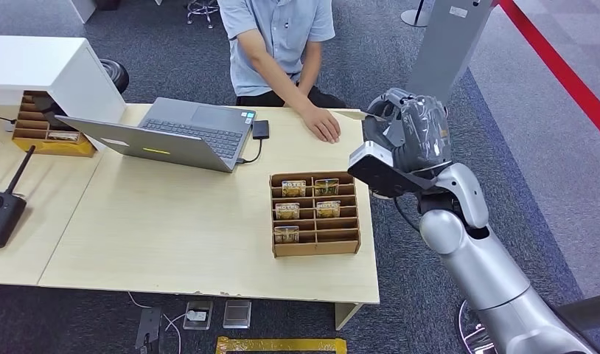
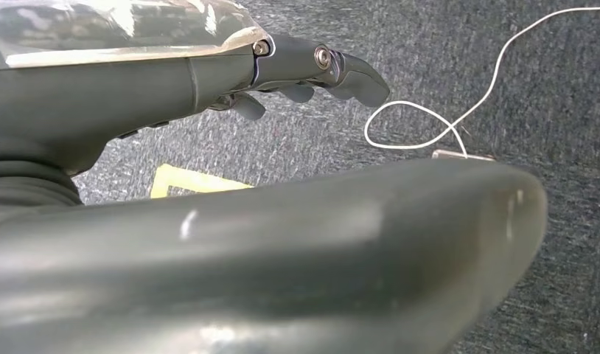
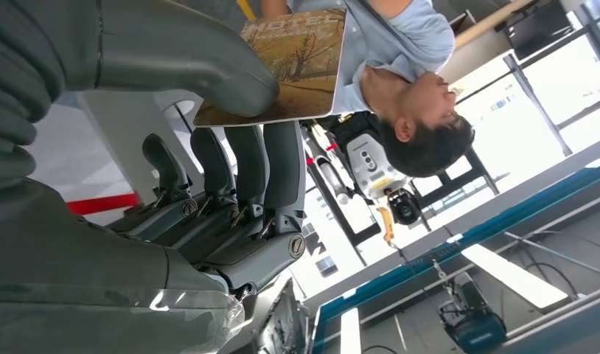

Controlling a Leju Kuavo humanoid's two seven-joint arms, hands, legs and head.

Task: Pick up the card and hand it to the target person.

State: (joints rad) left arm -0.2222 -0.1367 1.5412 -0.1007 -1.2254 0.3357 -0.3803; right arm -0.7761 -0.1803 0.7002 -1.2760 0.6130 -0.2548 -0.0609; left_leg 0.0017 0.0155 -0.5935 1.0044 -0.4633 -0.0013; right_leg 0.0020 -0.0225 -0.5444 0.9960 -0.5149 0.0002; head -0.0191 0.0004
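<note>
Glossy printed card [image 3: 297, 66]; pale matt wood-grain table [image 1: 172, 236]; rough carpet [image 2: 548, 88].

Even bright light; window glare, blurred foreground

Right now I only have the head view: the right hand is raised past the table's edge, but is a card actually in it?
Observer: Yes. In the right wrist view the right hand pinches the card between thumb and fingers.
Operator: Any print on it?
Observer: A brownish picture with "HOTEL" lettering.
Operator: And the left hand?
Observer: The left hand hangs over grey carpet, holding nothing, beside a white cable.
</note>
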